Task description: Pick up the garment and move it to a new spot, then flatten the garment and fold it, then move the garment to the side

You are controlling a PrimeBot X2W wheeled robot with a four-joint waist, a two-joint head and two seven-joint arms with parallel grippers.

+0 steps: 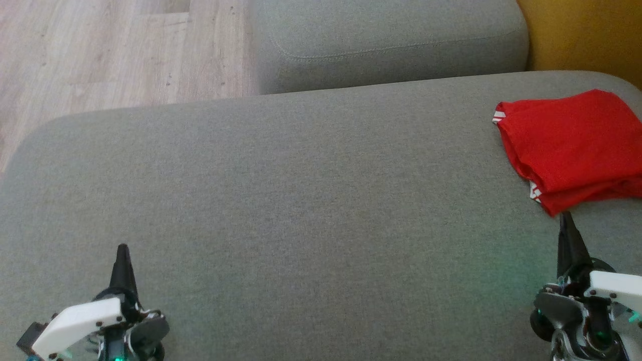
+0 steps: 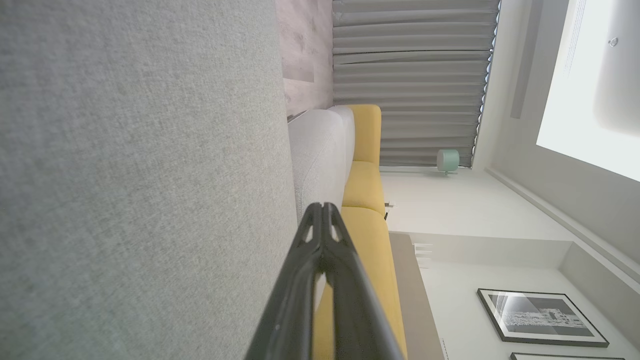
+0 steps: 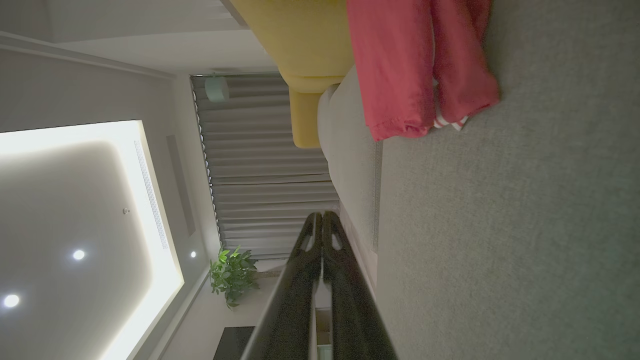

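A folded red garment (image 1: 574, 145) with white-striped trim lies at the right end of the grey cushion (image 1: 301, 200); the right wrist view has the garment (image 3: 415, 65) at its top. My right gripper (image 1: 567, 218) is shut and empty, its tips just short of the garment's near edge. In that arm's own view the right gripper (image 3: 322, 216) has both fingers pressed together. My left gripper (image 1: 123, 249) is at the lower left, shut with nothing in it, far from the garment. The left gripper (image 2: 322, 207) shows closed tips in the left wrist view.
A second grey cushion (image 1: 391, 40) sits behind the first one. A yellow sofa part (image 1: 587, 35) is at the back right. Wooden floor (image 1: 115, 50) lies beyond the cushion's rounded left edge. The cushion's middle and left are bare fabric.
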